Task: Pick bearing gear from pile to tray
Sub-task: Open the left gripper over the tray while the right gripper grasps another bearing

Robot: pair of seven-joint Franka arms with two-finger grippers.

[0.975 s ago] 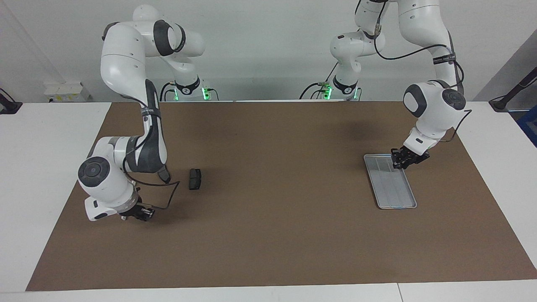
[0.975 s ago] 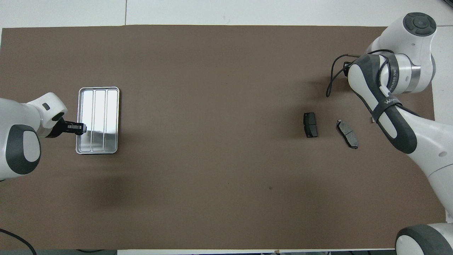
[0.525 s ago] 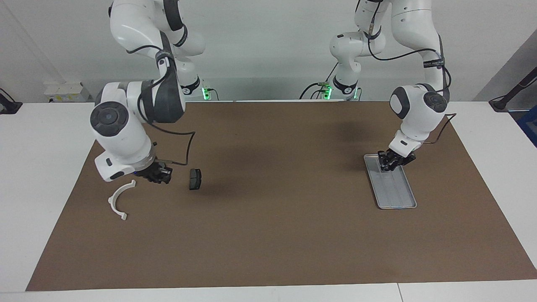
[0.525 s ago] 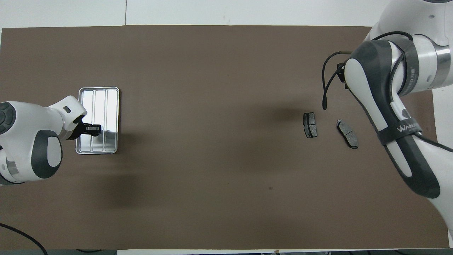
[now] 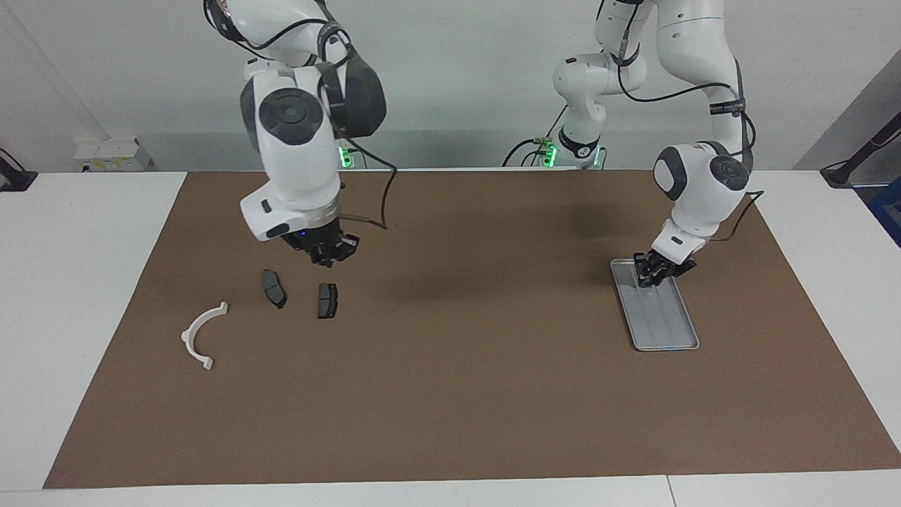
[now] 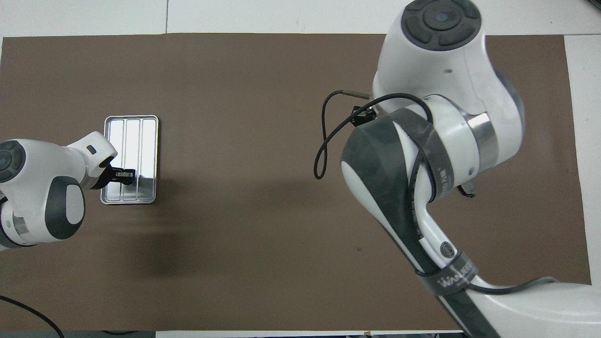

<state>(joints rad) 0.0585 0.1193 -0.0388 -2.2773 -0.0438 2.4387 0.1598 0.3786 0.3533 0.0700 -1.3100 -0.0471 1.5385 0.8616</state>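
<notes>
Pile – facing view: loose parts lie on the brown mat point(image 5: 493, 387) toward the right arm's end of the table; no bearing gear can be told apart among them.
Brake pads: two dark grey pads, one point(image 5: 273, 288) just beside the other point(image 5: 326, 301), apart and flat on the mat.
White arc point(image 5: 200, 334): a curved plastic piece, farther from the robots than the pads and nearer the table's end.
Right gripper point(image 5: 325, 250): raised in the air over the mat by the two pads, pointing down; whether it is wide, narrow or holding a part cannot be told.
Tray point(image 5: 679, 320): silver-grey, flat on the mat toward the left arm's end, well apart from the pile.
Left gripper point(image 5: 654, 270): low over the tray's end nearer the robots; whether it touches the tray cannot be told; it is partly closed, most likely holding a part.
Overhead view – tray point(image 6: 130, 117): three long bright panels inside a raised rim.
Left gripper point(image 6: 124, 175): over the part of the tray nearer the robots.
Right arm: its bulk covers the pile and its own gripper.
</notes>
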